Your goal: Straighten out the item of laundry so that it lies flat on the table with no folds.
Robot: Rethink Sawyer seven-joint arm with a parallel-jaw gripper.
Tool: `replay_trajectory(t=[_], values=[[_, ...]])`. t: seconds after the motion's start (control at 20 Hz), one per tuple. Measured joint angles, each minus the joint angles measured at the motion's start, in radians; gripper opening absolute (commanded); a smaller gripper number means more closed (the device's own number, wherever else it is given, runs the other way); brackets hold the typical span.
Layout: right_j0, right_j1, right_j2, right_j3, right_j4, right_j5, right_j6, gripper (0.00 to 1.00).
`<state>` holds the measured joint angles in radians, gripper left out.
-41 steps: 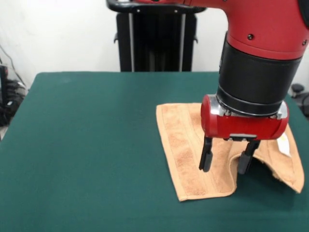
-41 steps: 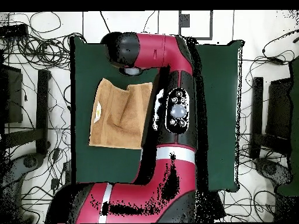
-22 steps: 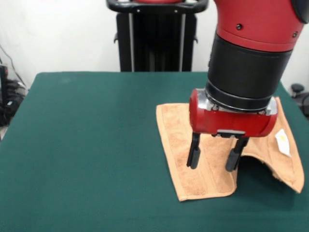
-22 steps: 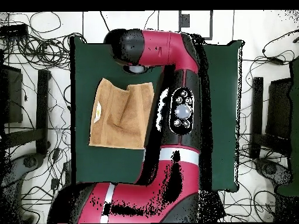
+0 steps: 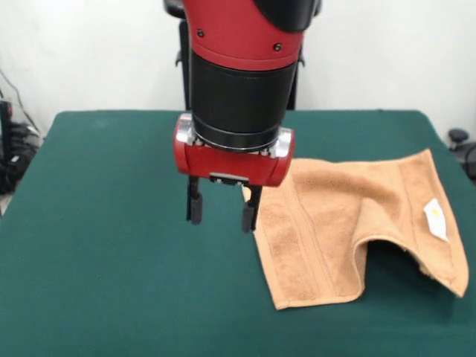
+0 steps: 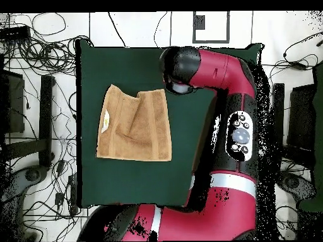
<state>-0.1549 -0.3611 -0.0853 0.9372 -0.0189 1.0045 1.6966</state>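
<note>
The orange-tan towel (image 5: 327, 223) lies on the right half of the green table (image 5: 111, 260). It is not flat: part of its front edge is folded back, which leaves a dark notch, and its right corner with the white label (image 5: 435, 218) is drawn forward. My gripper (image 5: 223, 210) is open and empty. It hangs well above the table at the towel's far left corner, with one finger (image 5: 251, 213) next to the towel's edge. In the overhead view the towel (image 6: 135, 126) lies left of centre, and the arm's wrist (image 6: 183, 66) hides the gripper.
The table (image 6: 126, 183) stretches wide to the left of the towel in the front view. Cables (image 6: 44, 44) and dark stands (image 6: 47, 120) crowd the floor around the table. A black object (image 5: 457, 137) stands past the table's right edge.
</note>
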Motion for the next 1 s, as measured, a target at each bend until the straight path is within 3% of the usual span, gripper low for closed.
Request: replay_trajectory(t=[1.0], values=[[-0.109,0.044,0.190,0.025,0.080,-0.130,0.000,1.00]])
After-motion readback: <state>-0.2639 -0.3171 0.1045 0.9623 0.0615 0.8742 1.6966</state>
